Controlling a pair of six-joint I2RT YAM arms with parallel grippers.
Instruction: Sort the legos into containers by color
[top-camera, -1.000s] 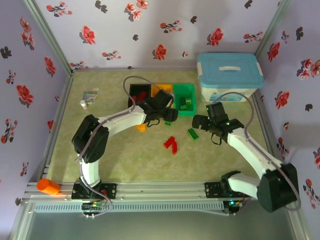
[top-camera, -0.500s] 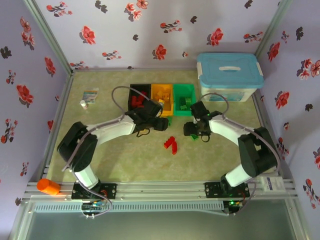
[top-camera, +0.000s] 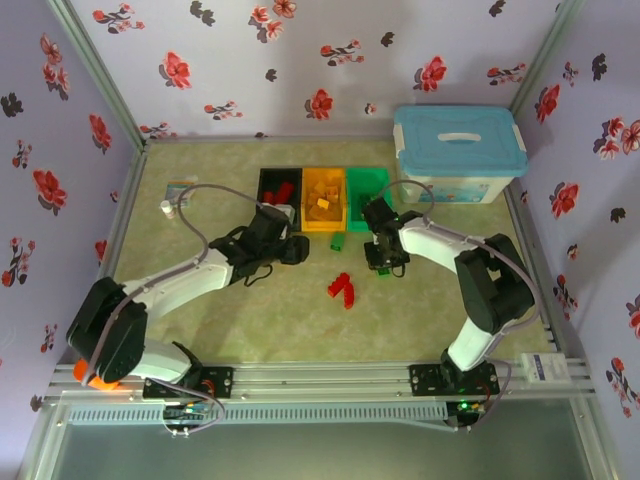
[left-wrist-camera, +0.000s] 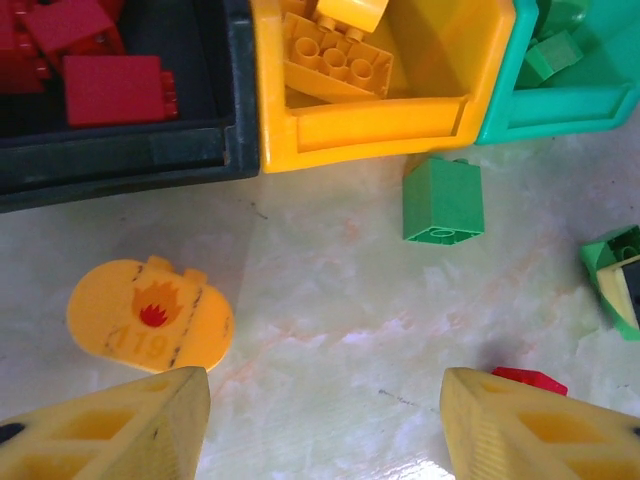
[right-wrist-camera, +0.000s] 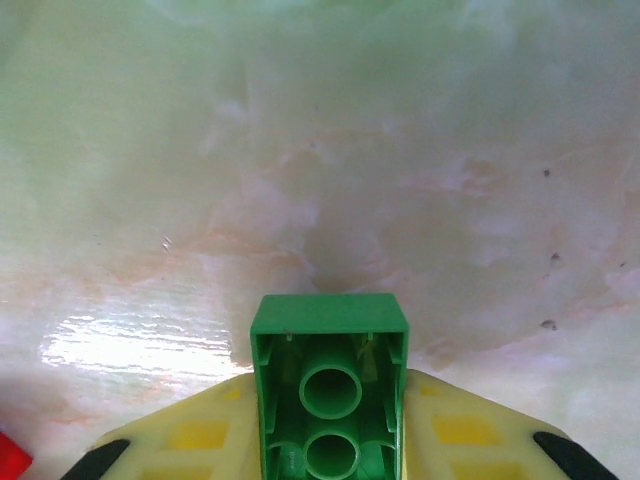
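The containers stand in a row at the back: a black bin (top-camera: 275, 183) with red legos (left-wrist-camera: 110, 88), an orange bin (top-camera: 323, 200) with yellow legos (left-wrist-camera: 335, 55), and a green bin (top-camera: 368, 185). My right gripper (top-camera: 383, 262) (right-wrist-camera: 330, 445) is shut on a green lego (right-wrist-camera: 330, 375) just above the table, in front of the green bin. My left gripper (top-camera: 290, 248) (left-wrist-camera: 325, 430) is open over bare table, with nothing between its fingers. A yellow flame-printed piece (left-wrist-camera: 150, 318) lies ahead of it on the left. Another green lego (left-wrist-camera: 443, 198) (top-camera: 338, 241) lies before the orange bin. Red legos (top-camera: 342, 288) lie mid-table.
A large white box with a blue lid (top-camera: 460, 150) stands at the back right. A small white bottle (top-camera: 168, 209) and a packet (top-camera: 181, 188) lie at the back left. An orange cylinder (top-camera: 97, 373) rests on the front rail at the left. Flowered walls enclose the table.
My right gripper swung left to the green lego on the table and shut on it. My left gripper drew back from over the bins toward the near left.
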